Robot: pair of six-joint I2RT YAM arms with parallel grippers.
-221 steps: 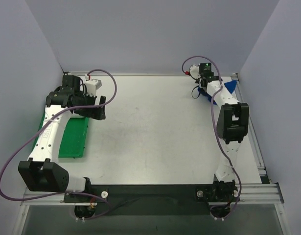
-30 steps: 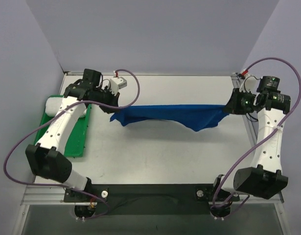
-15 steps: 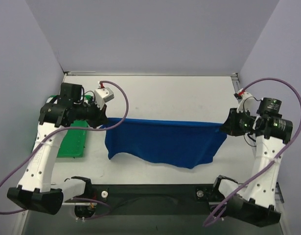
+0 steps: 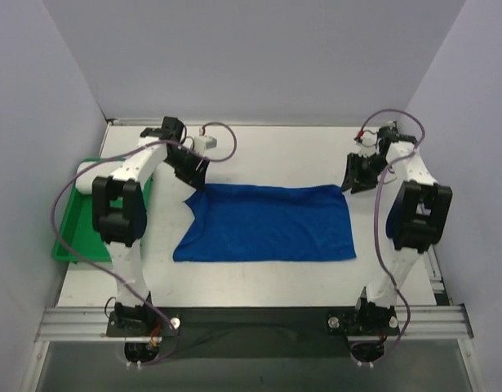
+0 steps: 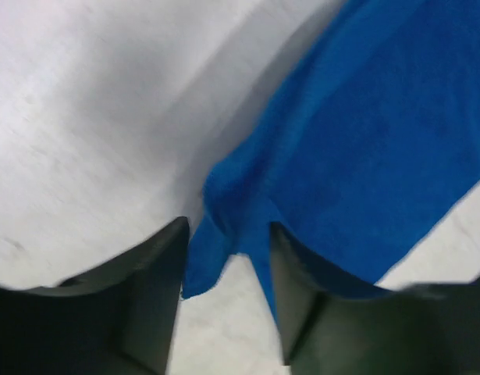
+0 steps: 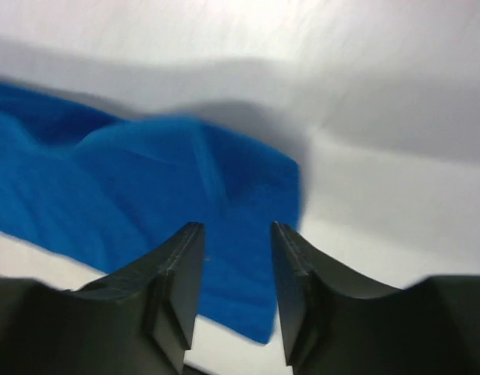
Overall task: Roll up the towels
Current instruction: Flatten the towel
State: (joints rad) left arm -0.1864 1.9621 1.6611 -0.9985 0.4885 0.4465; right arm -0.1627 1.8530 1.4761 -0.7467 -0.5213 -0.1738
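Note:
The royal blue towel [image 4: 265, 222] lies spread flat on the table, roughly rectangular. My left gripper [image 4: 193, 180] hovers at its far left corner and my right gripper [image 4: 352, 181] at its far right corner. In the left wrist view the blue towel [image 5: 364, 156] has a loose corner lying between the parted fingers of the left gripper [image 5: 228, 262], with bare table showing in the gap. Through the right wrist camera the right gripper [image 6: 237, 230] stands open above the towel corner [image 6: 224, 195], not pinching it. A white towel [image 4: 84, 175] partly shows on the tray, behind the left arm.
A green tray [image 4: 69, 237] sits along the table's left edge. Purple cables loop from both arms. Grey walls close in the left, right and far sides. The metal rail [image 4: 251, 322] with the arm bases runs along the near edge.
Both grippers held the towel stretched above the table; now it lies flat, both jaws have parted off its corners, and the arms have swung toward the far side.

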